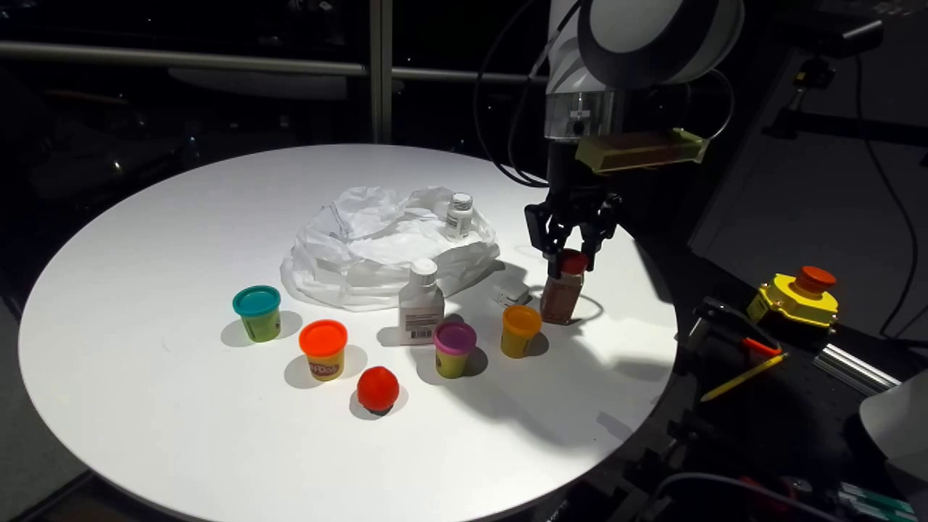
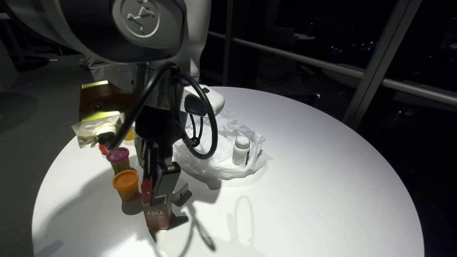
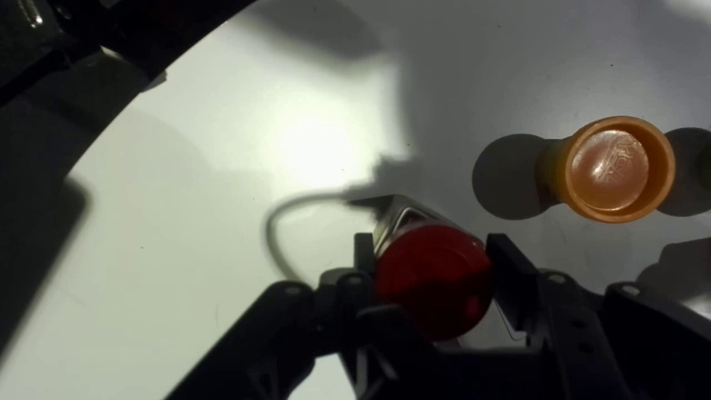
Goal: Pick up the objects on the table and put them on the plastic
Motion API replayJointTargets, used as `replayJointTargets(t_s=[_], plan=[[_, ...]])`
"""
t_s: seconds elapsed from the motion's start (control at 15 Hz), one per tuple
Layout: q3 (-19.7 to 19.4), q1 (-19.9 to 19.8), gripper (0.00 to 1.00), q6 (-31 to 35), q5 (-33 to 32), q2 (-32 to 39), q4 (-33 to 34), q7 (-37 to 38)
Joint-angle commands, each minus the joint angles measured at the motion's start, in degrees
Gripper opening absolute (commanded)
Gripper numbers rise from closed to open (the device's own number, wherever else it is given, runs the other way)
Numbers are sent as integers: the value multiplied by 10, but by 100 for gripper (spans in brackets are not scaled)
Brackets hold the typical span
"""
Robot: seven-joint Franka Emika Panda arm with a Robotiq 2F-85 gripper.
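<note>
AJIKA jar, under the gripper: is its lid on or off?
On: in all three views the red lid caps the AJIKA jar. How tightly it is screwed, the pictures cannot tell.

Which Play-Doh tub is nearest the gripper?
The orange-lidded tub, standing next to the red-capped AJIKA bottle at the gripper; the purple-lidded tub, red-lidded tub and teal-lidded tub stand farther off.
</note>
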Motion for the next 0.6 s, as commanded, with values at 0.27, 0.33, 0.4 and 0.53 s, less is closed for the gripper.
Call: replayJointTargets(t_s=[0.27,0.33,0.4,0.53], plan=[[-5,8,25,10,-33,-49,-15,38],[-7,12,25,4,-51,-61,-15,54],[-9,17,25,-9,-78,-78,-9,76],[-3,20,25,-36,-123,-104,11,111]])
